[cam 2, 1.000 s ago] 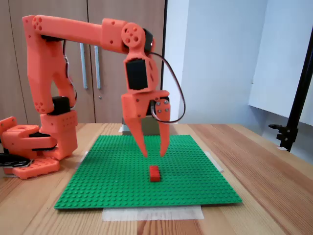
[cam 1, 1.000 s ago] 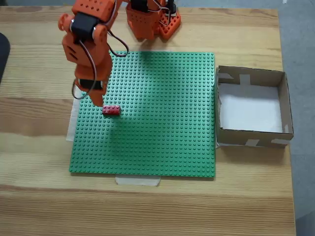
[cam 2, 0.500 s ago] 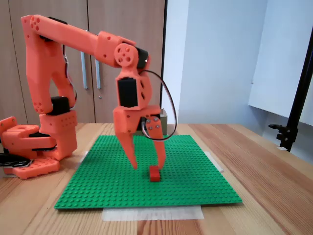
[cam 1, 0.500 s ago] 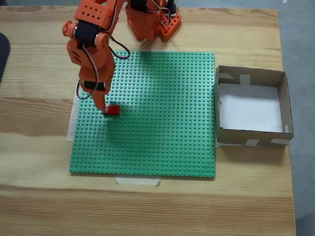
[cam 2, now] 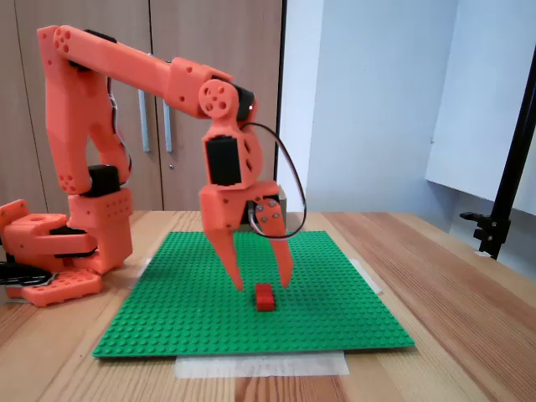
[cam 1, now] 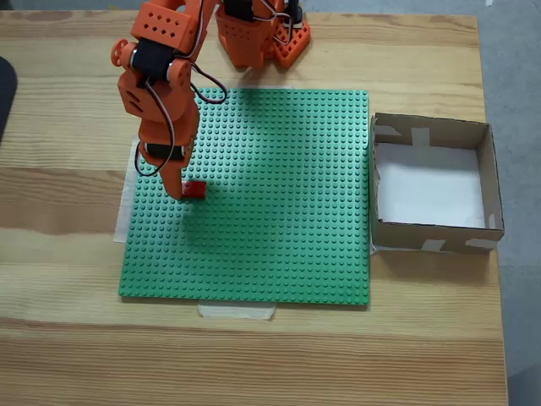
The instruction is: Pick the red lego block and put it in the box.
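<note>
The red lego block (cam 1: 196,190) (cam 2: 265,296) lies on the left part of the green studded baseplate (cam 1: 279,203) (cam 2: 209,310) in a fixed view from above. My orange gripper (cam 1: 183,193) (cam 2: 262,285) hangs open just over the block. Its two fingertips are spread to either side of the block and slightly behind it, and nothing is held between them. The box (cam 1: 433,184), brown cardboard with a white floor, stands off the baseplate's right edge with nothing in it.
The arm's orange base (cam 1: 258,34) (cam 2: 63,251) sits at the table's far edge. A dark object (cam 1: 4,93) pokes in at the left edge. A black stand (cam 2: 509,184) rises at the right. Pale tape (cam 1: 237,311) holds the baseplate.
The gripper has come down low over the red block and opened wider. The block has not moved.
</note>
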### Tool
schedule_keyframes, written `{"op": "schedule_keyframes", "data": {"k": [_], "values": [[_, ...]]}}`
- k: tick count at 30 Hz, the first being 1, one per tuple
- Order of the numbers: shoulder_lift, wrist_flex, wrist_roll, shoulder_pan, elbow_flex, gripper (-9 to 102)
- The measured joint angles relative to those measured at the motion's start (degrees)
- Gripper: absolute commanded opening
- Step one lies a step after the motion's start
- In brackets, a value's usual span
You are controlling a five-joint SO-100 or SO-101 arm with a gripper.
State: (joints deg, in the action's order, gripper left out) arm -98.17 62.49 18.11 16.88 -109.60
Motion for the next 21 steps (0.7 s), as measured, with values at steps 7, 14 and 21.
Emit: {"op": "schedule_keyframes", "data": {"k": [7, 14, 21], "values": [[0.0, -1.9, 0.0, -0.6, -1.2, 27], [0.0, -5.4, 0.0, -1.2, -3.7, 27], [0.5, -6.4, -1.1, -2.0, -3.8, 27]]}}
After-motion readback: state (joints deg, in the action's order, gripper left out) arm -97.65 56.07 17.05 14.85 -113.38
